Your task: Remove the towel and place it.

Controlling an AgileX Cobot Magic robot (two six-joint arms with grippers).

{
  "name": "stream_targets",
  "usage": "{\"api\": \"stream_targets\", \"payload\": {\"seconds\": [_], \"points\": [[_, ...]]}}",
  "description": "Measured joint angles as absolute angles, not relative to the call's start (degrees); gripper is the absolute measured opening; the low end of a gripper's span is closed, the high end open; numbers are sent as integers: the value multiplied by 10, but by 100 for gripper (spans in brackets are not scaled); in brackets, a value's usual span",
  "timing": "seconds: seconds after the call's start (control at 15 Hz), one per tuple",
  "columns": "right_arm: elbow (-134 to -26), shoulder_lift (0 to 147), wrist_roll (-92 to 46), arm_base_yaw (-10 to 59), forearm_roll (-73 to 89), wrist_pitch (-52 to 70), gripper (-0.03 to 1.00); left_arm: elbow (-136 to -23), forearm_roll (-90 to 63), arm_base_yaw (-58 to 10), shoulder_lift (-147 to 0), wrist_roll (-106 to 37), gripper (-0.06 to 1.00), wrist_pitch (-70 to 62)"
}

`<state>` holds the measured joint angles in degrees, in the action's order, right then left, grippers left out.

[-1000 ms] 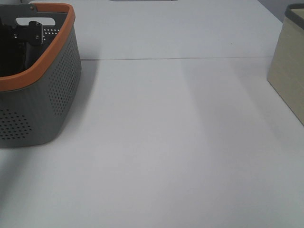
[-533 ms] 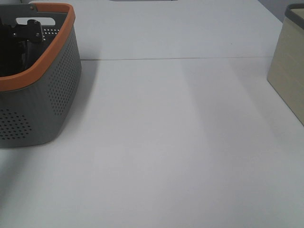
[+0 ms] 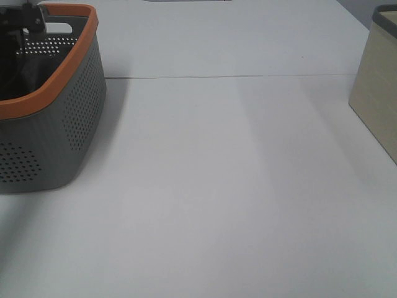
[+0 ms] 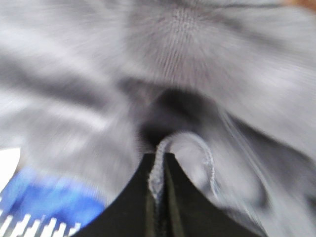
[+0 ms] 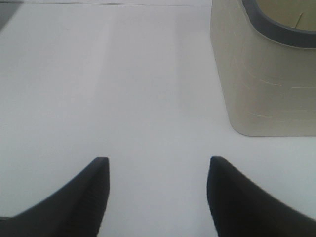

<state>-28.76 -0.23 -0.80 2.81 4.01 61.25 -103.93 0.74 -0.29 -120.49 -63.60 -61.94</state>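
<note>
- The left claw (image 4: 159,163) is clenched on the towel (image 4: 197,64): its two black tips pinch a folded hem of the dark grey cloth between them.
- The towel fills nearly the whole left wrist view, blurred and bunched in folds close to the camera.
- A bright blue cloth (image 4: 54,197) shows past the towel's edge.
- In the high view the left arm's black hardware (image 3: 22,15) sits over the mouth of the grey, orange-rimmed basket (image 3: 56,136) at the far left of the worktop (image 3: 236,186); the basket's inside is too dark to read there.
- The right claw (image 5: 158,160) is released, tips spread wide and holding nothing, above bare worktop.
- A beige bin (image 5: 256,84) with a dark rim stands at the far right, well apart from the basket.
</note>
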Motion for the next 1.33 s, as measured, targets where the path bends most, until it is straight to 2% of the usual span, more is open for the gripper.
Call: {"api": "stream_targets", "payload": {"seconds": [0.13, 0.33, 0.87, 1.13, 1.33], "points": [[-288, -2, -8, 28, 40, 612, 52, -1077, 3, -3, -1152, -587, 0, -679], [-288, -2, -8, 28, 40, 612, 52, -1116, -23, -3, -1071, -523, 0, -692], [-288, -2, -8, 28, 40, 612, 52, -1121, -42, -3, -917, -521, 0, -685], [-288, -2, -8, 28, 40, 612, 52, -1121, -124, -3, -877, -598, 0, -622], [-288, -2, -8, 28, 53, 610, 52, -1121, -275, -3, -869, -695, 0, -552]]}}
